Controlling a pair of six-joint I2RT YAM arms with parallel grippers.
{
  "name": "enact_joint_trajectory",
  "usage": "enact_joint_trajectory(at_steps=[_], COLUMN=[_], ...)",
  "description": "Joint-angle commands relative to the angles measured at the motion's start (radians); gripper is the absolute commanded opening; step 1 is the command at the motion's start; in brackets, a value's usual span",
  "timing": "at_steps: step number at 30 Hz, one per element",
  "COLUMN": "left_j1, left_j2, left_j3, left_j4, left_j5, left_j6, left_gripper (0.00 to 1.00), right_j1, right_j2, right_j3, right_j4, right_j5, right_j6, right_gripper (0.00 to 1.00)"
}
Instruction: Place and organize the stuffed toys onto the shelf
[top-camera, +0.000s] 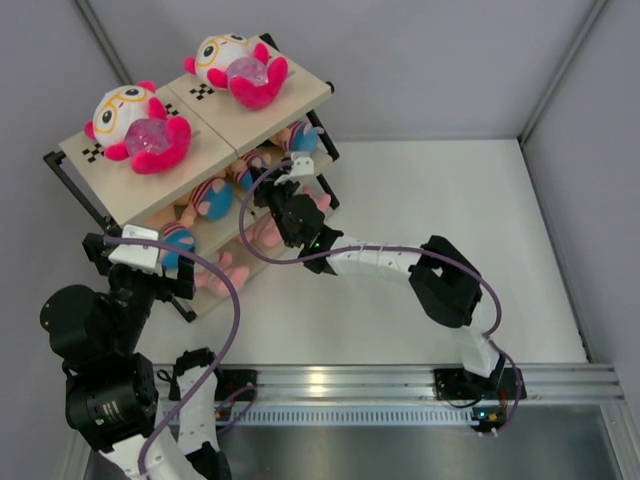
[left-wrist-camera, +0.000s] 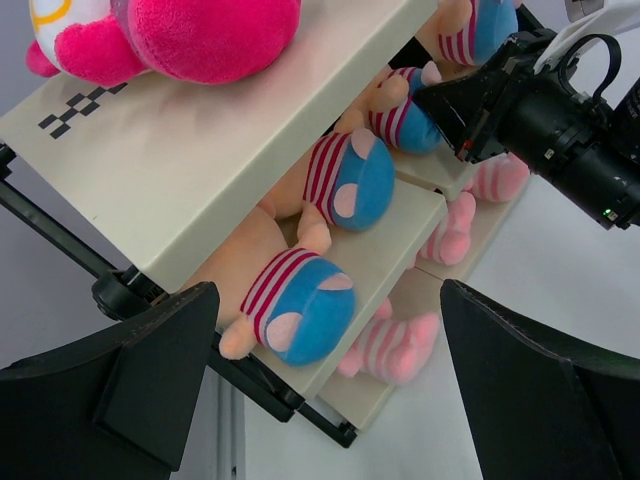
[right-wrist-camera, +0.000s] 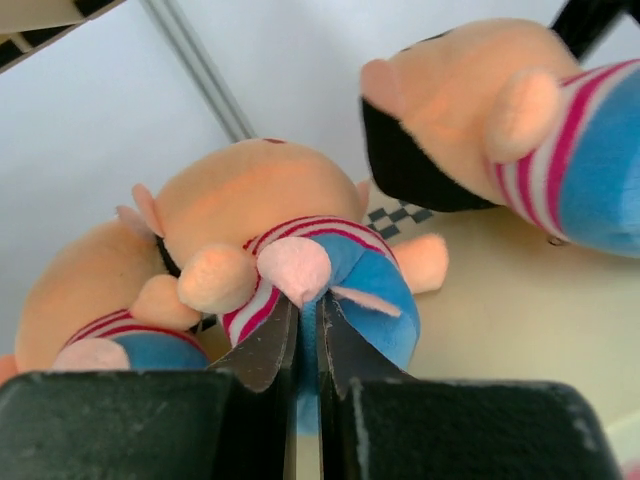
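The shelf (top-camera: 222, 140) stands at the far left. Two white-headed, hot-pink stuffed toys (top-camera: 135, 125) (top-camera: 238, 65) lie on its top boards. Several striped, blue-bottomed toys (top-camera: 210, 198) lie on the middle tier, and pale pink ones (top-camera: 215, 275) on the bottom tier. My right gripper (top-camera: 268, 190) reaches into the middle tier. In the right wrist view it (right-wrist-camera: 308, 312) is shut on the blue bottom of a striped toy (right-wrist-camera: 350, 265) that rests on the board (right-wrist-camera: 500, 300). My left gripper (left-wrist-camera: 325, 300) is open and empty, hovering just in front of the shelf's near end (left-wrist-camera: 190, 160).
The right arm (top-camera: 380, 262) stretches across the white tabletop from the near right. Grey walls close in the left and back sides. A metal rail (top-camera: 400, 382) runs along the near edge by the arm bases.
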Motion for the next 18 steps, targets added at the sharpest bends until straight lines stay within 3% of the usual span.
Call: enact_joint_trajectory(at_steps=[1, 10, 11, 14, 18], left_j1=[-0.006, -0.007, -0.007, -0.007, -0.006], left_j2=[-0.016, -0.017, -0.017, -0.019, -0.022], left_j3=[-0.001, -0.003, -0.003, -0.006, -0.007], left_j4=[0.042, 0.039, 0.040, 0.040, 0.040], left_j5=[0.000, 0.000, -0.001, 0.000, 0.002], left_j6=[0.005, 0.003, 0.003, 0.003, 0.005], left_gripper=[0.99, 0.99, 0.98, 0.99, 0.99], right_j1=[0.010, 0.024, 0.024, 0.024, 0.022], right_j2=[-0.079, -0.117, -0.123, -0.164, -0.259], right_j3=[-0.008, -0.039, -0.047, -0.086, -0.146], right_j4=[0.018, -0.011, -0.005, 0.027, 0.033], right_j5=[0.094, 0.118, 0.108, 0.093, 0.026], right_j6=[-0.022, -0.061, -0.064, -0.093, -0.133], right_gripper=[0.00, 0.03, 0.16, 0.40, 0.59])
